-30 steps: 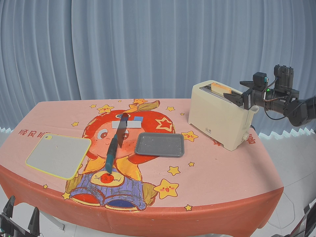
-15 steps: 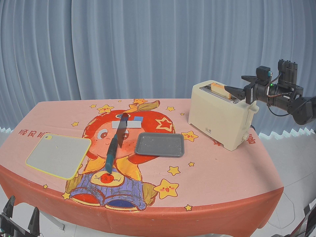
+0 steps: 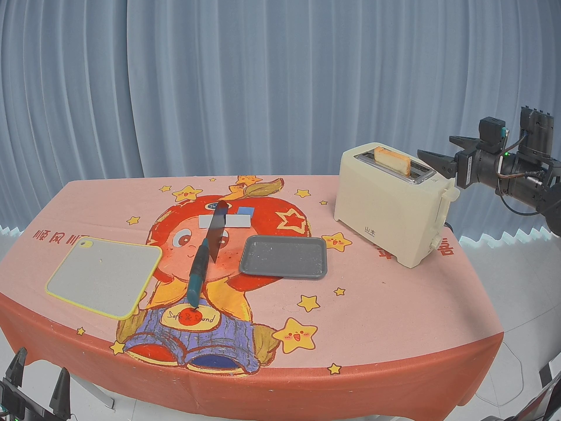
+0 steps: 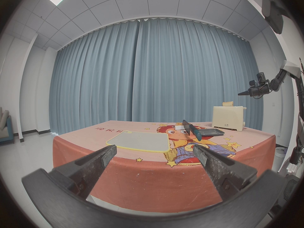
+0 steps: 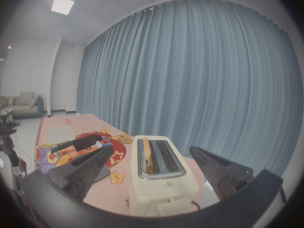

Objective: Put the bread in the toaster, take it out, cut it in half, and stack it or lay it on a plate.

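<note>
Right hand (image 3: 435, 146) wide open off the right edge of the pink-clothed surface (image 3: 380, 311) — cream boxy toaster (image 3: 388, 206), tan bread slice (image 3: 391, 160) in it, just beside. Left hand (image 4: 154, 147) wide too, below the near edge.

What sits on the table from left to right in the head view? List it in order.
cutting board → knife → grey tray → toaster

The head view looks forward and down over the whole worktop (image 3: 380, 317) from its near edge. The left wrist view sits low, well off it, facing level across; the right wrist view hangs close above the toaster (image 5: 161, 174), which all three share
</note>
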